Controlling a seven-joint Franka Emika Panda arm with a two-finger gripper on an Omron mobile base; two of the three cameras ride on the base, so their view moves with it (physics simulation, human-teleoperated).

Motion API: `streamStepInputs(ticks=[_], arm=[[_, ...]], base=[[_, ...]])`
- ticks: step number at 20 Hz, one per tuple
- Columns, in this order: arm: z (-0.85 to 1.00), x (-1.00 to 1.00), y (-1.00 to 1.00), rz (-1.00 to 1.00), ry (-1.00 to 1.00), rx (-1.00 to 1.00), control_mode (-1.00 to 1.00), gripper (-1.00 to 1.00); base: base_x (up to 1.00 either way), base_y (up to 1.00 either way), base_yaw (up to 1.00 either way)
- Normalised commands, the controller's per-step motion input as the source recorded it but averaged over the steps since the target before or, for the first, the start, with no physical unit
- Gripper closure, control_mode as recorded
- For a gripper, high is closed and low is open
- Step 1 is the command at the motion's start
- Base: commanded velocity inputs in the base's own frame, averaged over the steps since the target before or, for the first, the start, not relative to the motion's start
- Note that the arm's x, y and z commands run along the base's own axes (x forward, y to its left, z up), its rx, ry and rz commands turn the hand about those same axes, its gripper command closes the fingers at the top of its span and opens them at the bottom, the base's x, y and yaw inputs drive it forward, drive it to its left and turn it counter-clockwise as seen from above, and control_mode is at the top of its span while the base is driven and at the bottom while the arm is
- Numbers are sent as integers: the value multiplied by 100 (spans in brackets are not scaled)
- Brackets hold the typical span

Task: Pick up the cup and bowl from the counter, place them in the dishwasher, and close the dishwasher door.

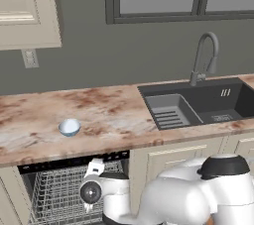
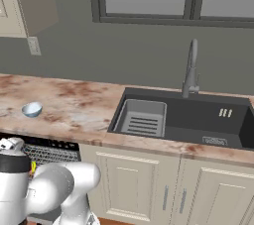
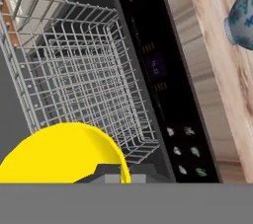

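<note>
The yellow cup (image 3: 59,154) is held in my shut gripper (image 3: 116,174), low over the wire rack (image 3: 84,70) of the open dishwasher (image 1: 59,189). A sliver of the cup (image 2: 33,168) also shows beside my arm in the right base view. The pale blue-white bowl (image 1: 69,127) stands upright on the marbled counter (image 1: 114,115), just above the dishwasher's black control strip (image 3: 158,70). The same bowl (image 2: 31,109) (image 3: 242,18) sits near the counter's front edge. The dishwasher door is folded down open.
A dark sink basin (image 1: 198,102) with a curved tap (image 1: 203,55) lies to the right on the counter. Cream cabinet doors (image 2: 149,189) stand under it. A wall cabinet (image 1: 25,11) hangs at upper left.
</note>
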Motion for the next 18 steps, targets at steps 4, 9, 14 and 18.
streamStepInputs(ticks=[4, 9, 14, 18], arm=[[-39, 16, 0, 0, 0, -4, -100, 100], [-27, 30, 0, 0, 0, -1, -100, 100], [-45, 27, 1, 0, 0, -3, -100, 100], [-46, 23, 3, 0, 0, -4, -100, 100]], base=[[0, 0, 0], [0, 0, 0], [0, 0, 0], [0, 0, 0]])
